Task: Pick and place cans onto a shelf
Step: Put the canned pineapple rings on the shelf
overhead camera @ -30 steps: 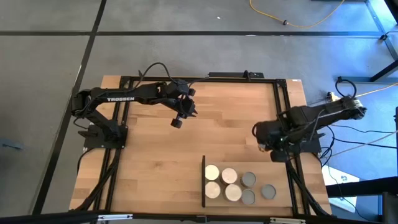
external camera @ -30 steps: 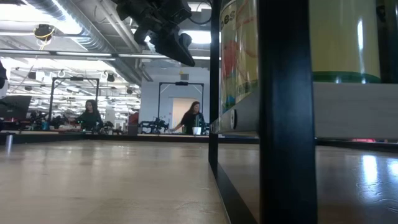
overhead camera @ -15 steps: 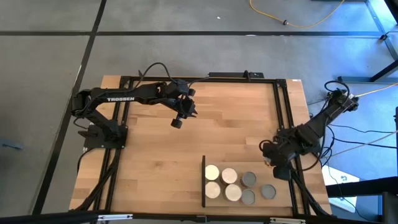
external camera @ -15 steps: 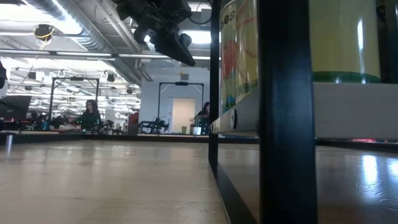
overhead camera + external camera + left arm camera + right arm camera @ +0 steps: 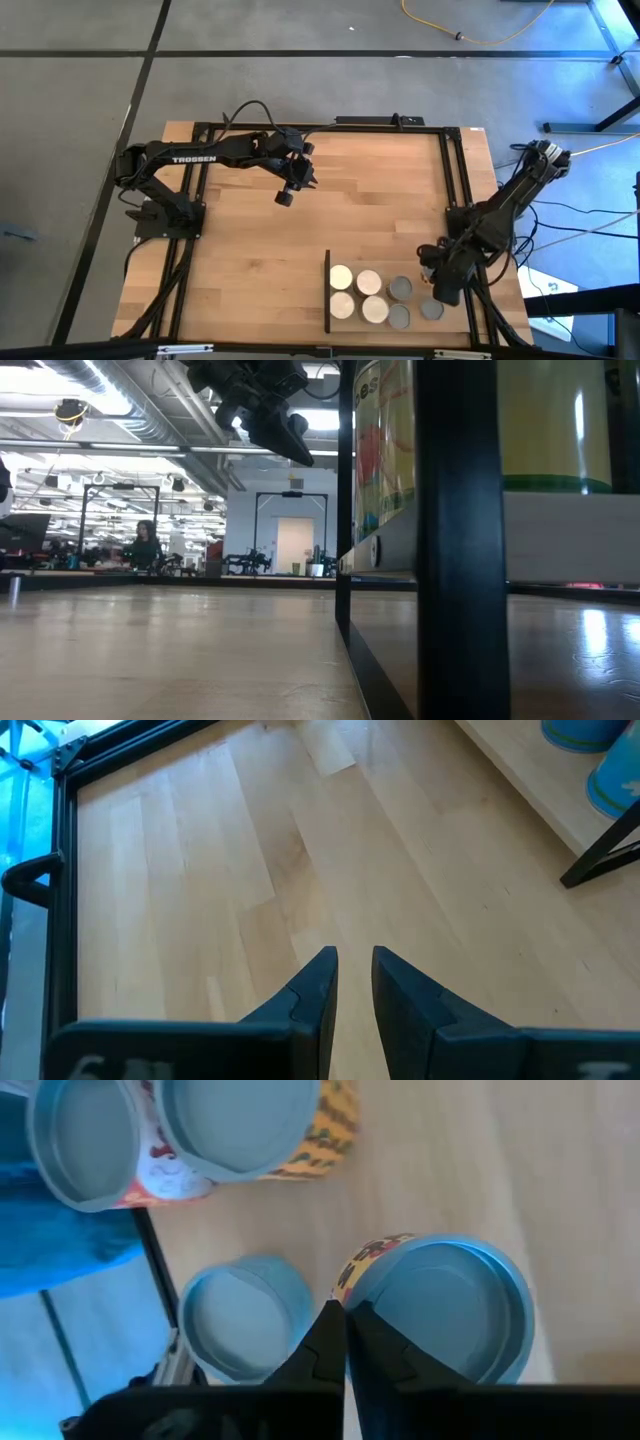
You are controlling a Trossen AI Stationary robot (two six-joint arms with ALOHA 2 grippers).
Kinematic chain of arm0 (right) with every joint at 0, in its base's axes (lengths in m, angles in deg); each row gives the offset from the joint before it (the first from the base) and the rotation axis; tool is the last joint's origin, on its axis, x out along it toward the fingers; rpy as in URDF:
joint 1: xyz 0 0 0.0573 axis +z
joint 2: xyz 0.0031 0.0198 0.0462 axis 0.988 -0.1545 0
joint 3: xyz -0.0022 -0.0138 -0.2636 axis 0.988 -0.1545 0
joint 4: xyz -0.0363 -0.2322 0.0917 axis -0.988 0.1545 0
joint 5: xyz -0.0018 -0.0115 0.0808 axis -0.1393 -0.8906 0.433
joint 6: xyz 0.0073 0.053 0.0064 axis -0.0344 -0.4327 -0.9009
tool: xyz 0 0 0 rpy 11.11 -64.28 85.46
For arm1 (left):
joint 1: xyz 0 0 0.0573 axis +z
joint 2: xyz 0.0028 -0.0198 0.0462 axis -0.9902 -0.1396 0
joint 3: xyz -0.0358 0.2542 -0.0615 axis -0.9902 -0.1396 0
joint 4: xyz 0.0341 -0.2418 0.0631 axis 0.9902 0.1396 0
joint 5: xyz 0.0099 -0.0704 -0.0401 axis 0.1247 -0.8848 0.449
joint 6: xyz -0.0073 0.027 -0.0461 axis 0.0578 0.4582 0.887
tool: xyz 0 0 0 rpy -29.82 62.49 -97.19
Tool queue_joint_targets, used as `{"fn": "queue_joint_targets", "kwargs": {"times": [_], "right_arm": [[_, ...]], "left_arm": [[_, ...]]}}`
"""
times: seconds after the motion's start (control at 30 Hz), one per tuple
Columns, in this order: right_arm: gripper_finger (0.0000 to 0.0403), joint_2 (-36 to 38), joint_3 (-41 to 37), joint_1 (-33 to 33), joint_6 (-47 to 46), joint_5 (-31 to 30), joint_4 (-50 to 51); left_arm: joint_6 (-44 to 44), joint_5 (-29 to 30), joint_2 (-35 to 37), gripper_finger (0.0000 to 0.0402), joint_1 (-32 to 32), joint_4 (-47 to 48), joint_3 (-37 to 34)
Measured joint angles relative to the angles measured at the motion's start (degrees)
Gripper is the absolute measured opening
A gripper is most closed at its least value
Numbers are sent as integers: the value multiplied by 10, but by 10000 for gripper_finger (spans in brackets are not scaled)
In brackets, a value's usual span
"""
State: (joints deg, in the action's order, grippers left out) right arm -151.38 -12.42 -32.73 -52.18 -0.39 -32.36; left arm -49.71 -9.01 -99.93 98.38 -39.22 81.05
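While six cans cluster on the shelf (image 5: 333, 322) at the near edge of the table (image 5: 250, 250), one grey-topped can (image 5: 431, 309) stands apart at the right end, and that looks already placed. Four cream-topped cans (image 5: 341, 277) sit in a tight square just beside the shelf's black upright edge, two grey-topped cans (image 5: 400, 289) stand next to them, and the lone grey-topped can is just off to their right, still on the panel. Packing the placed ones against the upright end leaves the right side free for the next arrival.

Over that lone can hangs the right gripper (image 5: 447, 290), reaching in from its base at the table's right edge. Its wrist camera looks straight down on another can's round top (image 5: 450, 1315), with the fingers (image 5: 325, 1342) pinched nearly together and that can's rim between them: holding it. They would likely need to spread to release it.

Across the table, the left gripper (image 5: 292, 185) waits high over bare wood, well apart from the cans, fingers (image 5: 318, 988) a narrow slit apart and empty. Parked there, it keeps clear of the right arm's working corner.

From table level, the shelf's black post (image 5: 460, 540) fills the foreground, with labelled cans behind it and a person far off in the room.
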Motion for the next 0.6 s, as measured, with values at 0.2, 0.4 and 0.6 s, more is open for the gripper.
{"fn": "queue_joint_targets", "kwargs": {"times": [0.2,0.4,0.6], "right_arm": [[3,-9,-20,3,1,0,-24],[3,-23,-20,3,18,1,-23],[2,-41,-20,3,33,14,-29]], "left_arm": [[1,0,0,58,0,0,0],[3,0,0,58,0,0,0],[10,0,0,58,0,0,0]]}}
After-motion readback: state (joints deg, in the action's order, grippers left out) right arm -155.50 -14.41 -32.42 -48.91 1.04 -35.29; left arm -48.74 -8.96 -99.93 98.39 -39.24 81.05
